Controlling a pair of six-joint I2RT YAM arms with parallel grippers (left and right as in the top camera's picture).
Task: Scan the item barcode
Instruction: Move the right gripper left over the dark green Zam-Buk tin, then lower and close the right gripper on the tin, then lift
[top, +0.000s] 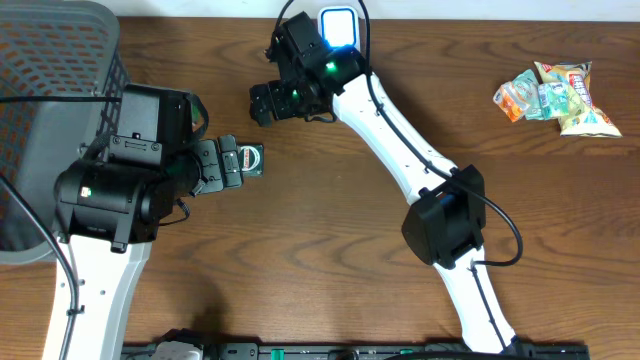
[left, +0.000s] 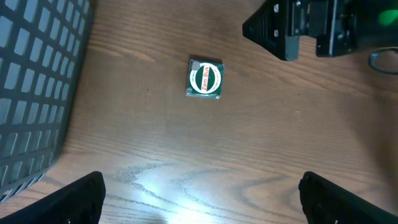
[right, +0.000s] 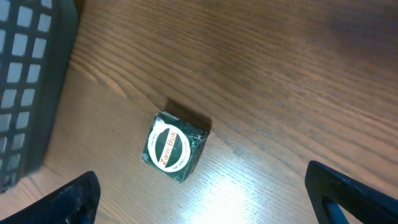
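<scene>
Overhead view: a small green box (top: 252, 160) lies flat on the wooden table (top: 330, 270), left of the middle. One side of it is hidden under the tip of the left hand (top: 236, 163). That hand hangs above the box with its fingers spread wide, pinching nothing. In the left wrist view the box (left: 204, 79) sits alone on the wood, its white oval label facing up with red lettering that reads Zam-Buk. The 2 dark fingers (left: 78, 200) show only at the bottom corners, far apart from each other and clear of the box.

The right hand (top: 263, 103) hovers near the box, on the side toward the far edge of the table. It too is spread wide and empty. Its wrist view looks down on the same box (right: 172, 147), which lies at a slant there, and the fingers (right: 71, 202) at the lower corners do not touch it. The black body of the right hand also shows at the top right of the left wrist view (left: 292, 28).

A grey mesh basket (top: 55, 45) stands at the far left of the table, near the box but not touching it. At the far edge, beside the right arm, sits a white device with a blue glowing rim (top: 337, 25). A heap of snack packets (top: 555, 95) lies at the far right, well apart from everything else.
</scene>
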